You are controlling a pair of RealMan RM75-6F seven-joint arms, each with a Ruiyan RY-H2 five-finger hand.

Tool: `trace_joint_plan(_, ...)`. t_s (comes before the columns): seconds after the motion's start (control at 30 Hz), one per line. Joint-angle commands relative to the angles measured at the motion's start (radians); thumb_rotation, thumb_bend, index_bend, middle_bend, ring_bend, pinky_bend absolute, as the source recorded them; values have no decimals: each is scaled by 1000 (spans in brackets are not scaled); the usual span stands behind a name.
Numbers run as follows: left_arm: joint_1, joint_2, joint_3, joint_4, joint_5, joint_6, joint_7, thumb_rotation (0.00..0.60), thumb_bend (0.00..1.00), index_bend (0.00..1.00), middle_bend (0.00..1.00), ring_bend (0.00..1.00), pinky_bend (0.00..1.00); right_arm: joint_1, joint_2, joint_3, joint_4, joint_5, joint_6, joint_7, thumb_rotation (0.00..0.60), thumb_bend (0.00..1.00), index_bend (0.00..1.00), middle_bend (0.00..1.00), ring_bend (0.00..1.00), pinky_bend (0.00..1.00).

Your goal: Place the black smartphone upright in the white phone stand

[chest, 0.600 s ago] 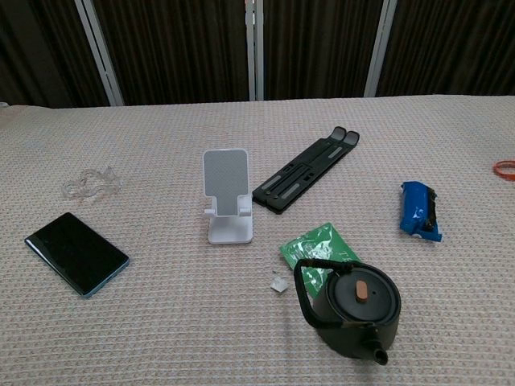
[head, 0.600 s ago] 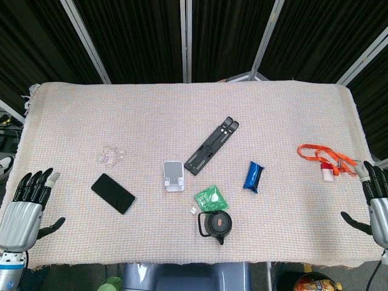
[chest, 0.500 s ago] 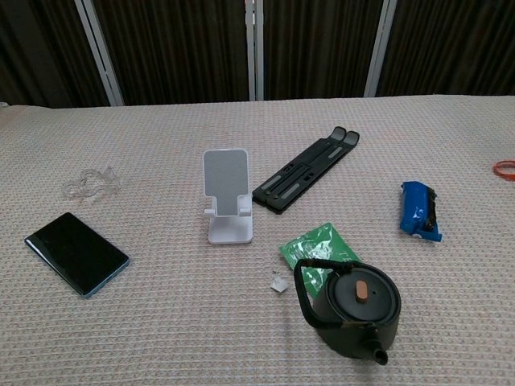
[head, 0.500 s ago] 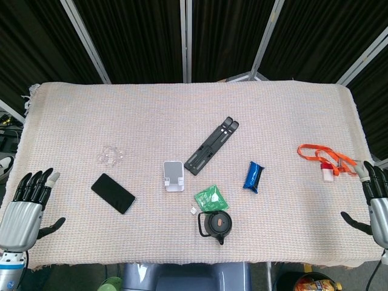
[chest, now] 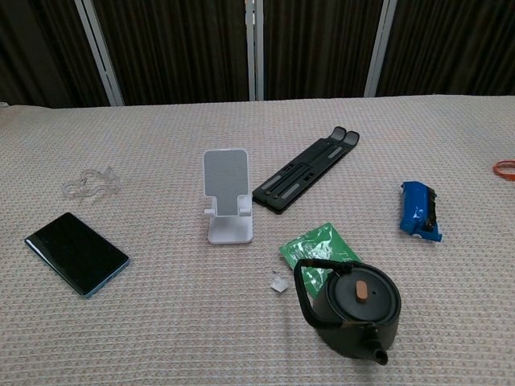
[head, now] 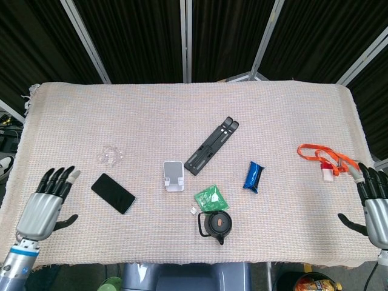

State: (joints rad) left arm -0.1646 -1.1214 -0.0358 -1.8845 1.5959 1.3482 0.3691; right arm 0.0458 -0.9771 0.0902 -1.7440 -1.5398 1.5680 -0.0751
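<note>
The black smartphone [head: 113,193] [chest: 76,253] lies flat on the cloth at the left. The white phone stand [head: 173,176] [chest: 227,195] stands upright near the middle, nothing in it. My left hand [head: 47,205] hovers at the table's front left corner, left of the phone and apart from it, fingers spread and holding nothing. My right hand [head: 374,204] is at the front right edge, far from both, fingers apart and holding nothing. Neither hand shows in the chest view.
A black folded stand [head: 211,145] lies right of the white one. A black teapot [head: 216,225], a green packet [head: 209,198], a blue packet [head: 251,176], a clear plastic piece [head: 111,155] and an orange lanyard with a badge [head: 324,159] also lie on the cloth.
My left hand has moved right, toward the phone. My right hand has shifted slightly. The objects on the table have not moved.
</note>
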Motion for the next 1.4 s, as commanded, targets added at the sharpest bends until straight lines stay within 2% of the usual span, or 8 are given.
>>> trace_joint_plan(0.03,-148,-58,-36,131,-55,-213,-3,600,0,0,0,0,64,6,-5,4,-2,13,-12,-12,600,0,0,0,0,0)
trace_joint_plan(0.17,-252,-129,-46,244,-93,-368,19,600,0,11,0,31,139,17,-10,13,1,45,-37,-26,600,0,0,0,0,0)
trace_joint_plan(0.2,-289,-161,-41,304,-82,-414,36,600,0,22,0,46,152,17,-11,19,3,61,-40,-30,600,0,0,0,0,0)
trace_joint_plan(0.33,-331,-201,-29,395,-61,-449,2,600,0,92,20,127,218,18,-9,27,3,85,-44,-30,600,0,0,0,0,0)
trace_joint_plan(0.43,-353,-219,-11,449,-47,-471,-14,600,0,119,30,139,229,17,-7,32,7,99,-45,-26,600,0,0,0,0,0)
trace_joint_plan(0.8,-379,-265,19,523,-20,-463,-72,600,0,158,45,152,248,15,-3,34,7,106,-45,-19,600,0,0,0,0,0)
trace_joint_plan(1.4,-401,-312,46,568,-46,-466,-59,600,0,208,72,177,282,15,0,33,2,107,-47,-19,600,0,0,0,0,0)
